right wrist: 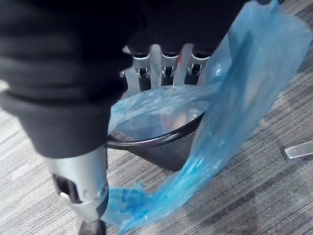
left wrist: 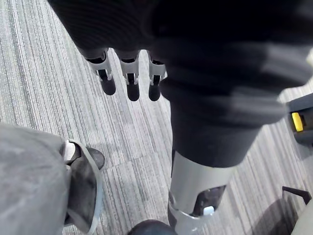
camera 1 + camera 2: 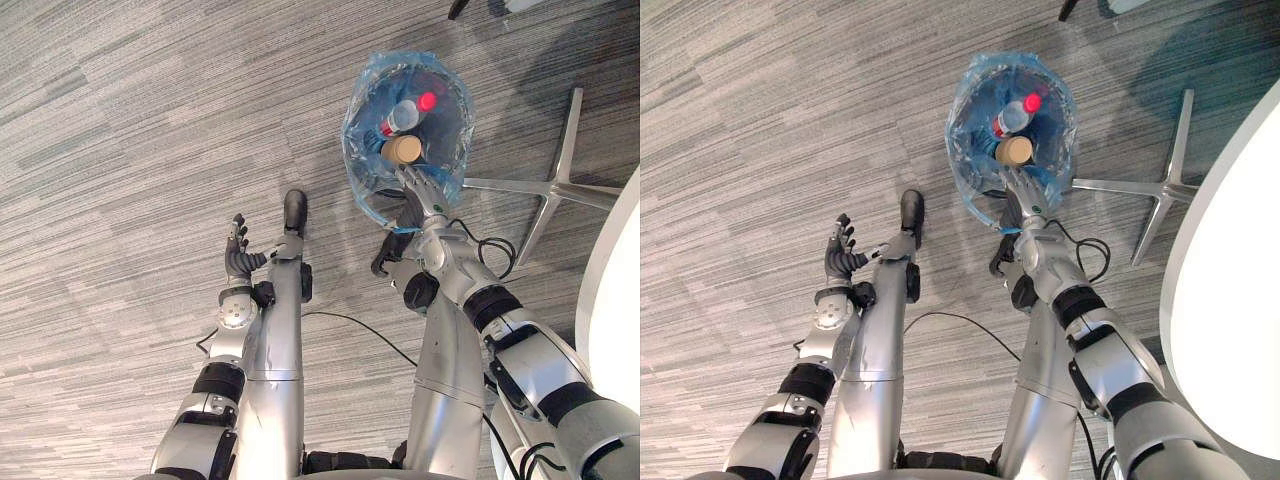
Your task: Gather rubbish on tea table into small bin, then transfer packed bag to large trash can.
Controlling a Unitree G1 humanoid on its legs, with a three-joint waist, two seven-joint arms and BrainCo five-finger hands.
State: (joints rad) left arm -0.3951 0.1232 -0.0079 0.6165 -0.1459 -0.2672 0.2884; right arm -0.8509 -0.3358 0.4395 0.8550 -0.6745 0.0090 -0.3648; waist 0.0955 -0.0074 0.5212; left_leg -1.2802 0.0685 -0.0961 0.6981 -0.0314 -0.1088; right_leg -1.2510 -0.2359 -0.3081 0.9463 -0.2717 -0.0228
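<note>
My left hand [image 3: 238,258] hung nearest, fingers slack and empty over the carpet [image 3: 120,150], kept out of the way. My right hand [image 3: 424,192] reached to the small bin [image 1: 161,149], fingers straight on the near edge of its blue bag [image 3: 366,190], thumb apart, gripping nothing. A red-capped bottle [image 3: 408,112] and a tan cup [image 3: 403,149] lay inside, so I judged the bag ready to gather.

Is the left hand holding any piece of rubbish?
No, the left hand is empty, its fingers relaxed above the carpet.
</note>
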